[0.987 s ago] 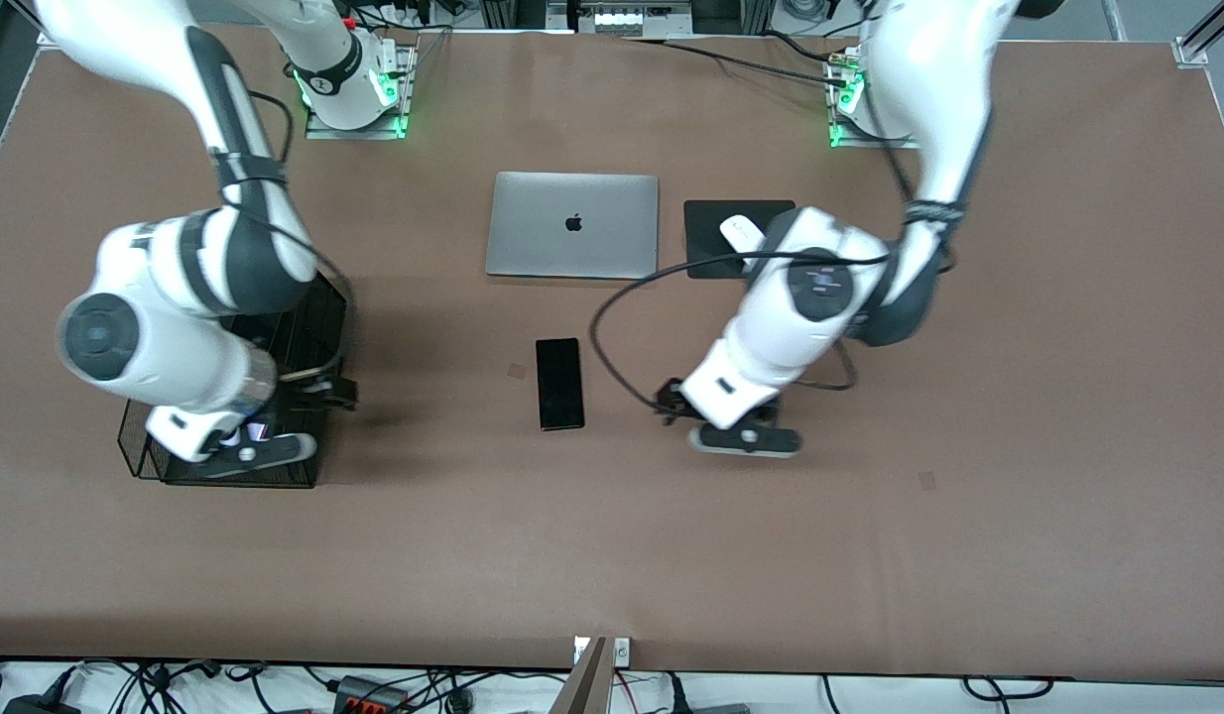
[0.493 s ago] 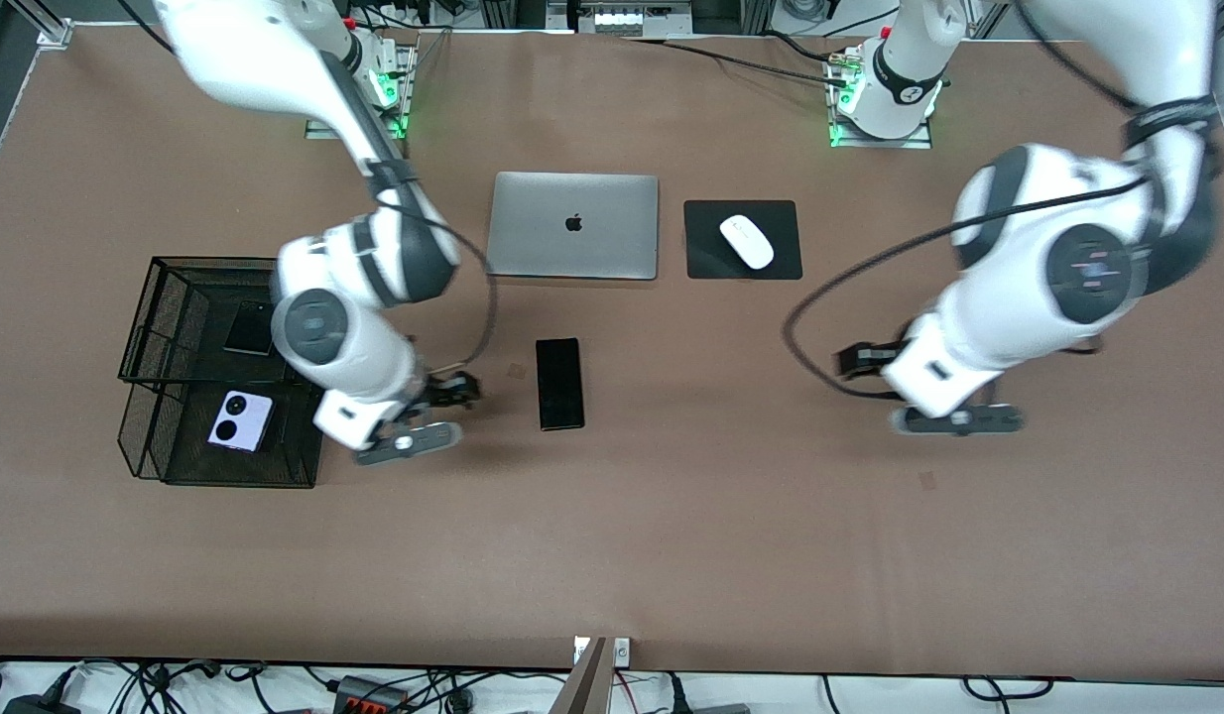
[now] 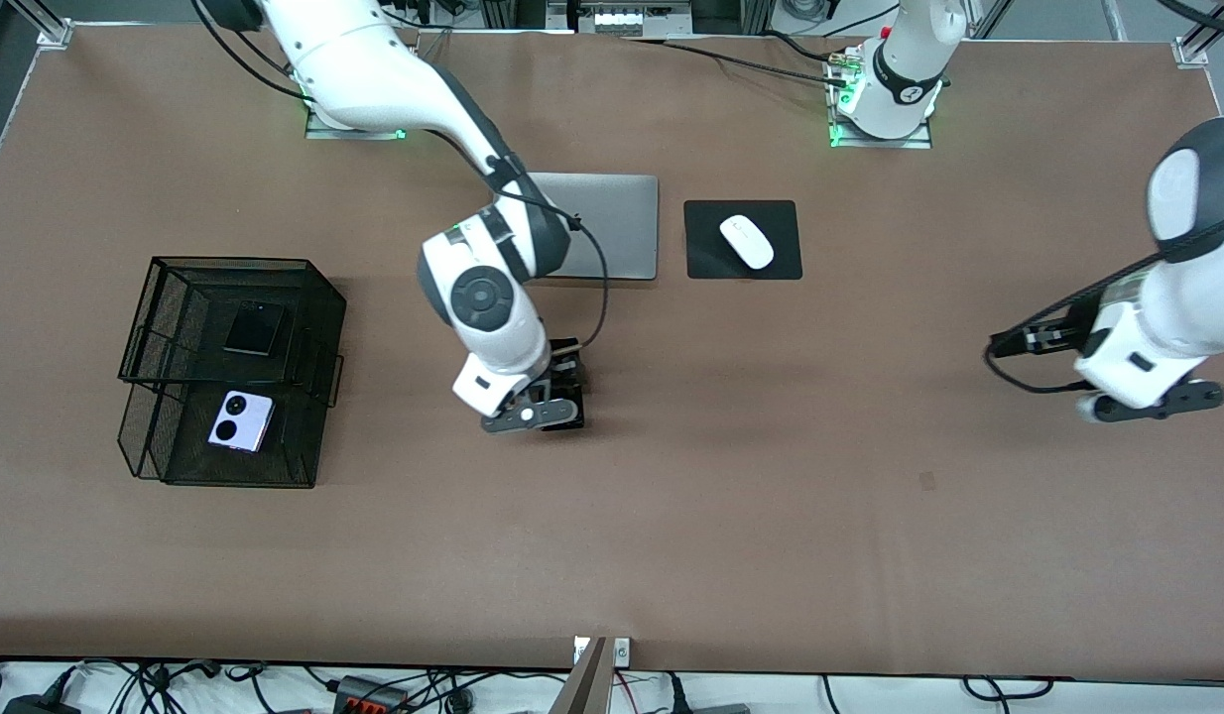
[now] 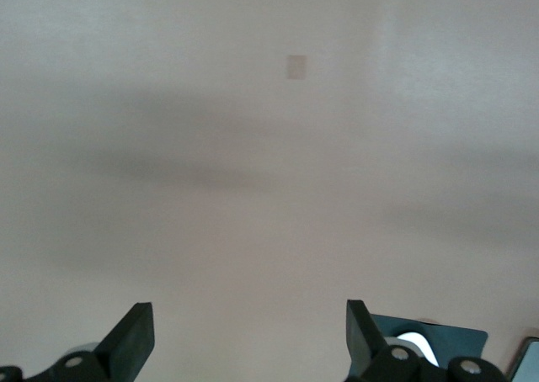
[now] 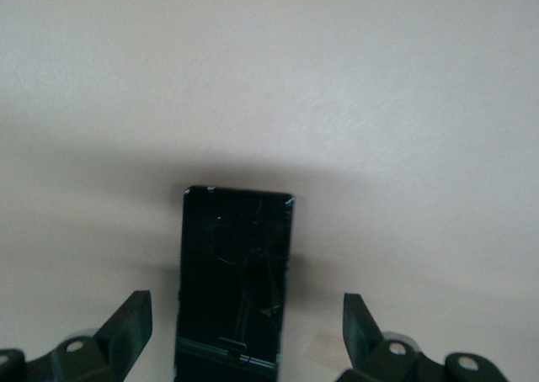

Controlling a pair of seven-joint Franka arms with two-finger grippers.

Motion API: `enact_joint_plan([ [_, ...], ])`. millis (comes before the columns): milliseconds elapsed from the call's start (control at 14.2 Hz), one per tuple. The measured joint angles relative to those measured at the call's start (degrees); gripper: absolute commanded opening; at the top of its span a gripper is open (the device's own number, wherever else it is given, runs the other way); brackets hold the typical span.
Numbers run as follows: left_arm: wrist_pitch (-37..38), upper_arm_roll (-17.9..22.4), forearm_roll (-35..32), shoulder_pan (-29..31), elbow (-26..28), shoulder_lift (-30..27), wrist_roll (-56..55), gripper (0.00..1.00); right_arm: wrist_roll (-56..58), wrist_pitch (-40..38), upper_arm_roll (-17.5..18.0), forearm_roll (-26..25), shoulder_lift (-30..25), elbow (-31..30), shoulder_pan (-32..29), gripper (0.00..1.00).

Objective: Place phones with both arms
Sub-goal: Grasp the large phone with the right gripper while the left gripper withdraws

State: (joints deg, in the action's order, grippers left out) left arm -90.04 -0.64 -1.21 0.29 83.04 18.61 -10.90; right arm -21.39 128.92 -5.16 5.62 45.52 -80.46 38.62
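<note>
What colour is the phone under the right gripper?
Black. The long slab phone shows best in the right wrist view, lying between the open fingers of the right gripper.

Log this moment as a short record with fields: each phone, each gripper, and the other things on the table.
long black slab phone: flat on the table, under the right gripper
small lavender phone with two black circles: in the black wire mesh basket, nearer compartment
small black squarish phone: in the basket's farther compartment
right gripper: open, over the slab phone
left gripper: open, over bare table at the left arm's end
silver laptop: closed, beside the white mouse on its black pad
</note>
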Motion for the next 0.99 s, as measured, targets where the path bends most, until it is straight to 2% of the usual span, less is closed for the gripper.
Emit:
enact_joint_plan([
  [987, 2.3, -0.2, -0.3, -0.5, -0.8, -0.2, 0.0, 1.0, -0.6, -0.6, 0.0, 0.0, 4.4, 0.1, 1.8, 1.0],
])
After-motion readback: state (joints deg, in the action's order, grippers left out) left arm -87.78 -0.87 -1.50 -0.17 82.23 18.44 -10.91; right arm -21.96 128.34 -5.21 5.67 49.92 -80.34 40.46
